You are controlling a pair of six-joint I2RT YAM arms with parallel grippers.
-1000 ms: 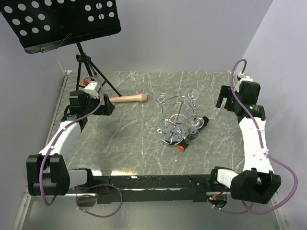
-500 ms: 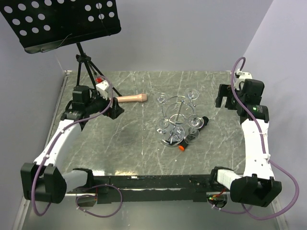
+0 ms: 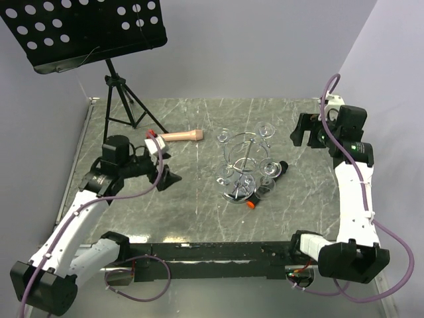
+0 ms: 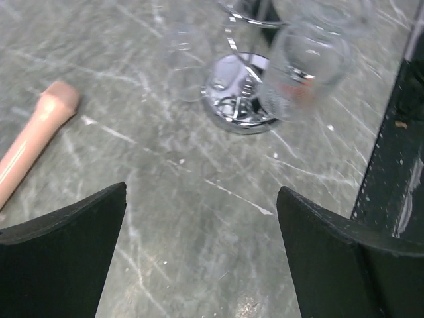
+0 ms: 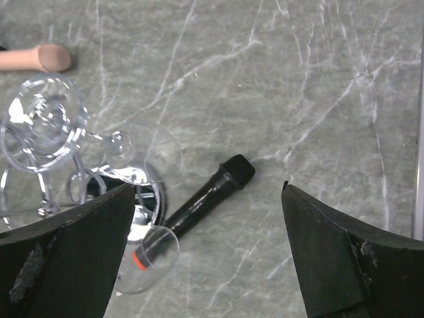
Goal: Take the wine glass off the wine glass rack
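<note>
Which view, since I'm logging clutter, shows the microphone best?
Right wrist: the microphone lies nearly whole, one end behind a glass. Top external shows it small, partly behind the rack. Left wrist: not clearly seen.

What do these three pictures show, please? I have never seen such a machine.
These are two robot arms, bolted at the near edge of a grey table. The wide picture comes from a fixed camera above and behind them. The other two come from cameras on the wrists; the black shapes at their lower corners are each claw's own fingers. The left claw and the right claw are open and hold nothing. On the table stand a black music stand and a chrome wine glass rack with wine glasses hanging from it. A black microphone lies by the rack's base; a pale pink rod lies farther off.
</note>
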